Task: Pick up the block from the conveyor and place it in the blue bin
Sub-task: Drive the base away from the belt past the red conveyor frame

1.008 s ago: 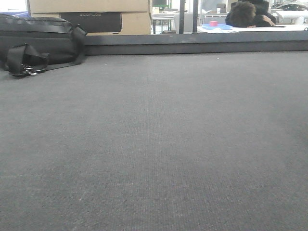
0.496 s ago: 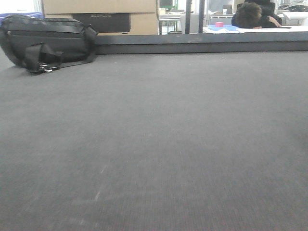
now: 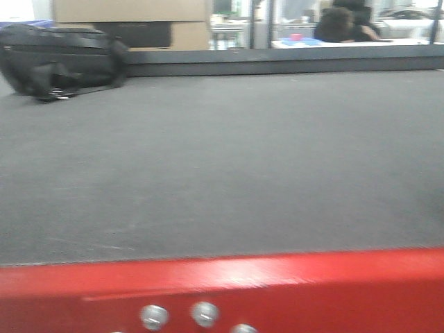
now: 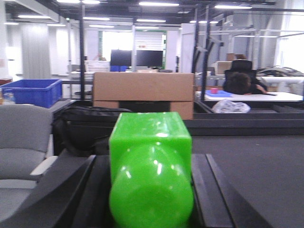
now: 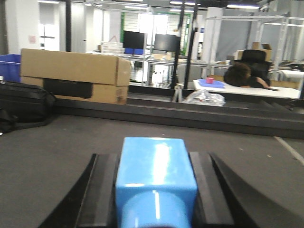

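Note:
The conveyor (image 3: 222, 159) is a wide dark grey woven belt with a dark raised rail (image 3: 277, 61) along its far edge. No loose block lies on it in the front view. In the left wrist view my left gripper (image 4: 151, 159) is shut on a glossy green block (image 4: 151, 142), above the belt's left side. In the right wrist view my right gripper (image 5: 156, 161) is shut on a light blue block (image 5: 156, 166) over the belt (image 5: 57, 152). A blue bin (image 4: 31, 91) stands far left beyond the belt; its edge also shows in the right wrist view (image 5: 9, 66).
A black bag (image 3: 59, 59) lies at the belt's far left corner before a cardboard box (image 3: 132, 10). A red frame bar with bolts (image 3: 222, 291) crosses the front view's bottom. A grey chair (image 4: 23, 137) stands left. A person slumps at a far desk (image 5: 240, 76).
The front view has pulled back: the red frame bar has come into sight along the bottom, and the belt, bag and rail sit farther away and blurred.

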